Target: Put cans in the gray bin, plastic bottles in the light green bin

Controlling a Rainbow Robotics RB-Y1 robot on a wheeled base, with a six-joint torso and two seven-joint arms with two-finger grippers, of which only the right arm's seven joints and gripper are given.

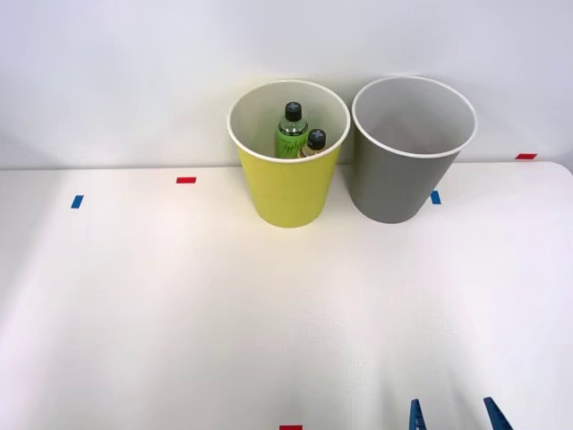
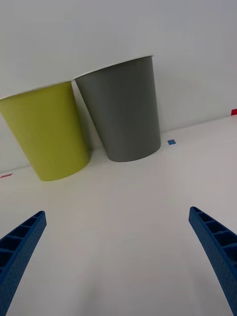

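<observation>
The light green bin (image 1: 288, 193) stands at the back of the white table, with the gray bin (image 1: 403, 184) touching or nearly touching its right side. Inside the light green bin stand two plastic bottles with black caps: a clear green one (image 1: 291, 133) and a yellowish one (image 1: 314, 143) beside it. What lies at the bottom of the gray bin is hidden. My right gripper (image 1: 455, 416) sits at the table's near edge, open with nothing between its blue fingers (image 2: 22, 247). In the right wrist view both the light green bin (image 2: 49, 133) and the gray bin (image 2: 123, 113) stand ahead of it.
Small tape marks lie on the white table (image 1: 179, 305): red ones (image 1: 185, 180) at the back left, far right and near edge, blue ones (image 1: 77, 202) at the left and beside the gray bin. A pale wall rises right behind the bins.
</observation>
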